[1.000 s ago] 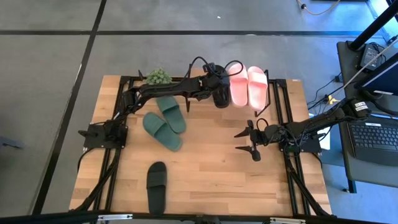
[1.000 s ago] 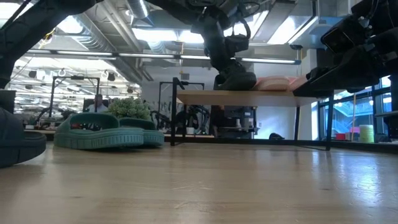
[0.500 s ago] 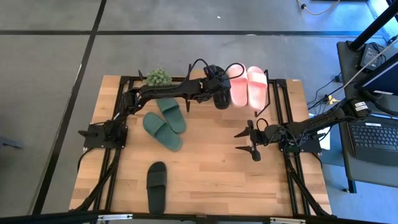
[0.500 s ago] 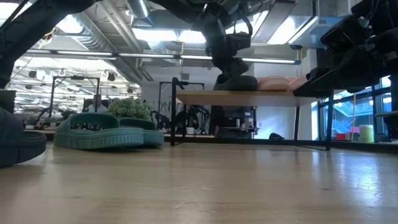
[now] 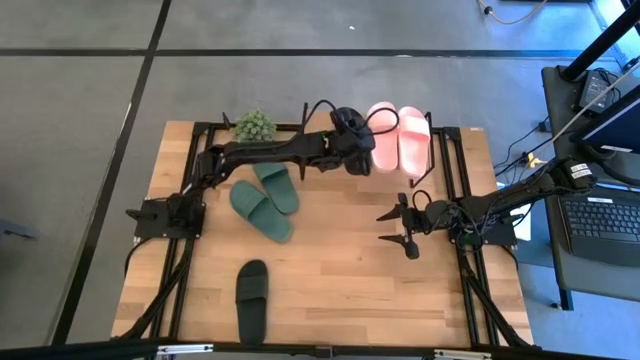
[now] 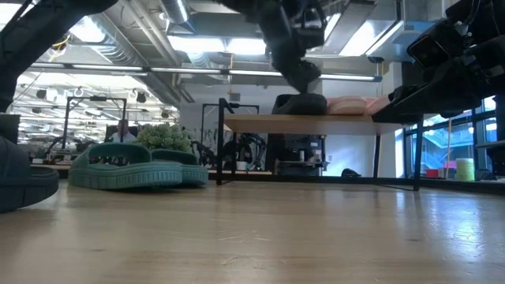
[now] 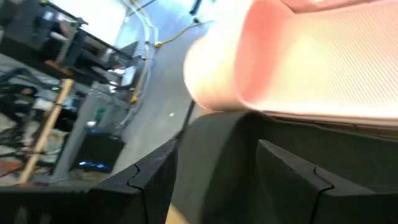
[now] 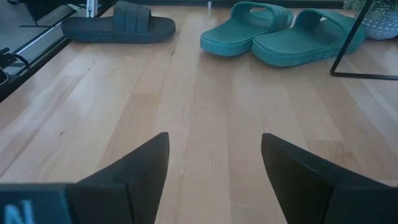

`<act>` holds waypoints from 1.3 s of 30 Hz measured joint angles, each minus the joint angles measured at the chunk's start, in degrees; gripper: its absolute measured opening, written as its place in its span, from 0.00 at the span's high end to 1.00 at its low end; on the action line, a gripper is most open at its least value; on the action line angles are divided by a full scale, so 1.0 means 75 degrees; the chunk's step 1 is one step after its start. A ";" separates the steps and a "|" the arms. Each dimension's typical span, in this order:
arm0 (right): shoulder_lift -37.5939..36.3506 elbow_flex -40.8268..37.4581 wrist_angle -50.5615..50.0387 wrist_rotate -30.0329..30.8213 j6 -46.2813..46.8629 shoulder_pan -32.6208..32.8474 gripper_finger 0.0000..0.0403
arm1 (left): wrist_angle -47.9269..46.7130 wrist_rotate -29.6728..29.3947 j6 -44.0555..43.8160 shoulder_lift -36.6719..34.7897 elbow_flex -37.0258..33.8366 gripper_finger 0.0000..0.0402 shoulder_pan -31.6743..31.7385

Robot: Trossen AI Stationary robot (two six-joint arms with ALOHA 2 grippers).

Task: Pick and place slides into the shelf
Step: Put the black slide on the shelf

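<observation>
A black slide point(image 6: 300, 103) lies flat on the shelf's plank top point(image 6: 260, 124), right beside the pink pair point(image 6: 351, 105). My left gripper point(image 6: 298, 76) hangs open just above it, touching nothing. In the left wrist view its fingers stand apart point(image 7: 224, 180) over the black slide point(image 7: 217, 149), with a pink slide point(image 7: 311, 62) beyond. In the high view the left gripper point(image 5: 352, 148) covers that slide. The second black slide point(image 5: 251, 298) and the green pair point(image 5: 265, 195) lie on the table. My right gripper point(image 5: 403, 228) waits open above the table's right side.
A small potted plant point(image 5: 255, 123) stands at the table's far edge, left of the shelf. The shelf's black metal frame point(image 6: 417, 158) rises from the table. The right wrist view shows bare wood between my right gripper point(image 8: 214, 180) and the green slides point(image 8: 283, 31).
My left gripper held the black slide tilted on the shelf top beside the pink pair. It then let go and rose clear. The slide now lies flat on the plank.
</observation>
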 joint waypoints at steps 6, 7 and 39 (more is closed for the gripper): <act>0.0000 0.0000 -0.0013 0.0000 0.0039 0.0000 0.37 | -0.1581 -0.0495 -0.0477 -0.0012 0.1200 0.47 -0.0287; 0.0000 0.0000 -0.0044 -0.0003 0.0044 0.0000 0.37 | -0.2048 -0.0391 -0.0748 -0.0012 0.1438 0.47 -0.0342; 0.0006 0.0000 -0.0298 -0.0009 0.0140 0.0012 0.37 | -0.6993 0.1377 -0.9058 -0.0694 -0.1461 0.47 -0.6571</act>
